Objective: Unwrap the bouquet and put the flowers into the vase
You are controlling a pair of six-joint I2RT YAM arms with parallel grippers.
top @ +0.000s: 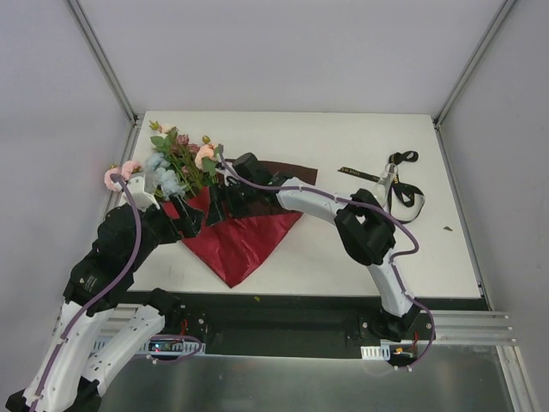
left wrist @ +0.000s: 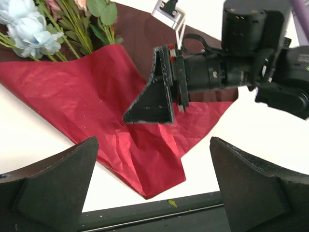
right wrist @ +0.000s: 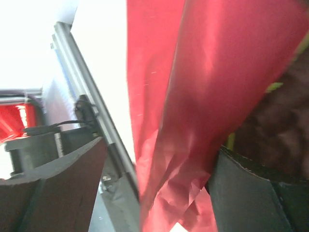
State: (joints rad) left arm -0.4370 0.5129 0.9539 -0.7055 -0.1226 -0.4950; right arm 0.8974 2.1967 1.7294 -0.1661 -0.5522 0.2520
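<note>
Now the bouquet point(top: 206, 193) of artificial blooms in dark red crinkled paper point(top: 236, 240) lies on the left half of the white bench point(top: 343, 249). Its paper is still folded, with one corner pointing at the near edge. The green-stemmed pink, peach and pale blue flowers point(top: 180, 161) fan out at the far left end. Two loose pink roses point(top: 120, 176) lie at the bench's left edge.

The right hand point(right wrist: 159, 150) reaches across from the right, its fingers spread, with a raised fold of the paper between them. The left hand point(left wrist: 153, 145) hovers at the paper's left edge, spread wide and holding nothing.

Well apart at the far right sits what looks like the small clear glass vase point(top: 383, 180), beside a looped black ribbon point(top: 405, 196).
</note>
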